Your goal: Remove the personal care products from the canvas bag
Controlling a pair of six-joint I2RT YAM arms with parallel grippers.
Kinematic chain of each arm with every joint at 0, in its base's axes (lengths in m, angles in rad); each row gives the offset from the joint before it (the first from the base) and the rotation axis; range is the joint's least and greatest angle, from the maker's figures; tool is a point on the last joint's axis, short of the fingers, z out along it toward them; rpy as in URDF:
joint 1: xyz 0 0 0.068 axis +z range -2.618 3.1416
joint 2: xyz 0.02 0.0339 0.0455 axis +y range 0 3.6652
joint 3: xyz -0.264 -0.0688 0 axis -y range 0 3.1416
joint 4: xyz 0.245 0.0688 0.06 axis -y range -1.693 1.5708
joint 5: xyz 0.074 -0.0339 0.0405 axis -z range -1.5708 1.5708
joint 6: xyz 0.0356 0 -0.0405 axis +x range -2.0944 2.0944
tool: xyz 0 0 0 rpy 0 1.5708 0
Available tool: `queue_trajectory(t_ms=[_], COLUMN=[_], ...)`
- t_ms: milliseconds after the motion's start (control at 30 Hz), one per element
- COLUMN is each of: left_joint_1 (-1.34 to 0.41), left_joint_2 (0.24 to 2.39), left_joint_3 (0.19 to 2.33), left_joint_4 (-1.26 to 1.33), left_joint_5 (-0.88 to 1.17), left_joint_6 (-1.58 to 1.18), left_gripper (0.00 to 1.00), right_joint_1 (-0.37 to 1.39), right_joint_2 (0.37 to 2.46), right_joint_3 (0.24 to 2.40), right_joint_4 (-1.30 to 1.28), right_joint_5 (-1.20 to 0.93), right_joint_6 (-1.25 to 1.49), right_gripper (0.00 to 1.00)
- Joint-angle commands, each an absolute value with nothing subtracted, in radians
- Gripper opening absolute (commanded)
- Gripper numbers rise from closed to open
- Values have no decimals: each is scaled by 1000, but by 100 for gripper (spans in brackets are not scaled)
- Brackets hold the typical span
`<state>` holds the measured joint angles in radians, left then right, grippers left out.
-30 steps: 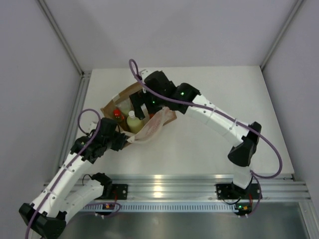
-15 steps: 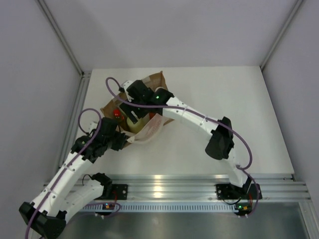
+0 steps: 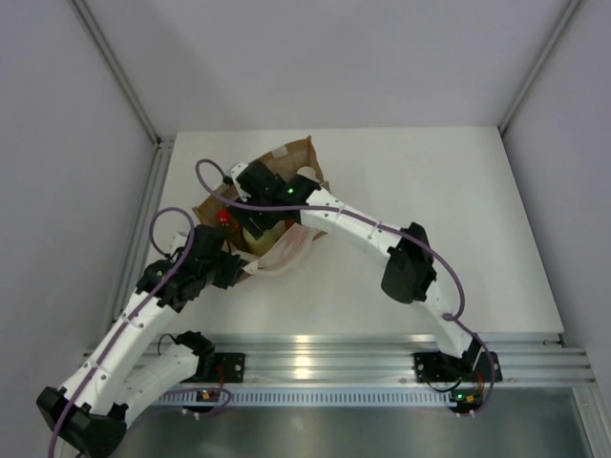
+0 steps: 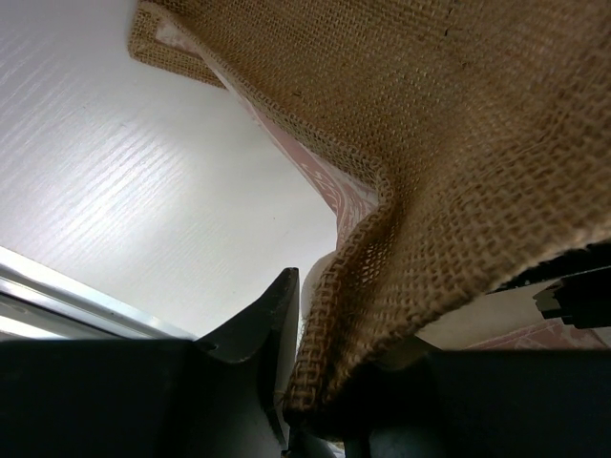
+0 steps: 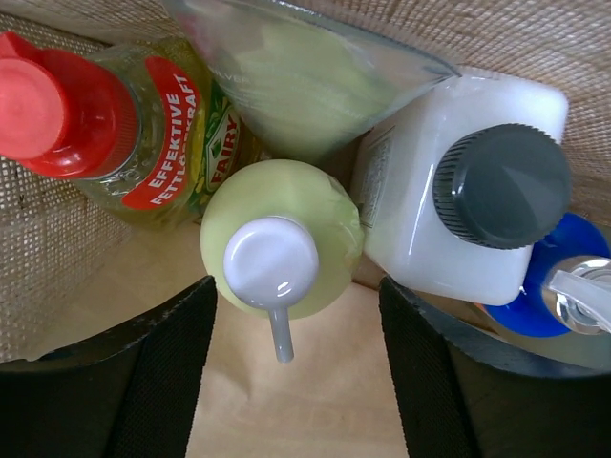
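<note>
White table (image 3: 430, 191), matte, faintly grained like painted wood when seen close. Closed in behind, left and right of the table by plain pale grey walls (image 3: 325, 57). Slim aluminium posts (image 3: 115, 72) at the table's two far corners. Slotted aluminium rail (image 3: 334, 361) along the table's near edge, streaked with bright glare (image 3: 304, 342) from overhead light. Dull grey metal surface (image 3: 382, 429) just nearer than the rail.

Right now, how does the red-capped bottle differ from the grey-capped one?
The red-capped bottle is clear yellow and rounded; the grey-capped bottle is opaque white and boxy. The red-capped bottle has a bold red label, the grey-capped bottle only fine print. Both sit caps-up in the canvas bag.
</note>
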<state>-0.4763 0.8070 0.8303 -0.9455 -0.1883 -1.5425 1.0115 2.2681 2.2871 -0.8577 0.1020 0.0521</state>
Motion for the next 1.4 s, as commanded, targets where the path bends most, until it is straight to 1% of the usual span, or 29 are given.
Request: queue_trajectory(t_ms=[0,67,200,400,600,667,833,933,967,1067,1167,1267,1367], left_joint_1=[-477,-477,-477,-477,-477,-477,-477,-477,-477,-477,-477,-477,-479], left_joint_2=[811,811,811,816,819,819,818,818,818,822,825,827,824], left_joint_3=[828,825,824,841,850,851,859,864,867,868,868,873,876], left_joint_4=[-1000,-1000,-1000,-1000,-1000,-999,-1000,-1000,-1000,-1000,-997,-1000,-1000], left_joint_5=[-204,-204,-202,-201,-193,-193,-198,-202,-206,-207,-206,-207,-212], left_joint_6=[-1525,-1523,-1522,-1503,-1499,-1494,-1491,-1491,-1491,-1491,-1493,-1491,-1491], left_gripper=[25,25,25,25,25,25,25,26,26,26,26,26,26], right_joint_1=[1029,1038,1046,1043,1043,1043,1043,1043,1042,1043,1043,1043,1043], right_joint_2=[2253,2229,2198,2279,2301,2304,2303,2289,2284,2261,2237,2214,2180], right_joint_3=[2319,2309,2233,2307,2316,2310,2278,2246,2232,2218,2220,2236,2261], right_joint_4=[-773,-773,-695,-690,-687,-689,-690,-690,-690,-692,-690,-690,-689], right_joint_5=[89,97,86,101,103,106,109,117,117,117,124,132,138], right_joint_6=[52,61,71,83,86,86,103,112,113,114,120,126,127], right_gripper=[68,69,69,67,58,58,52,42,34,19,18,0,0])
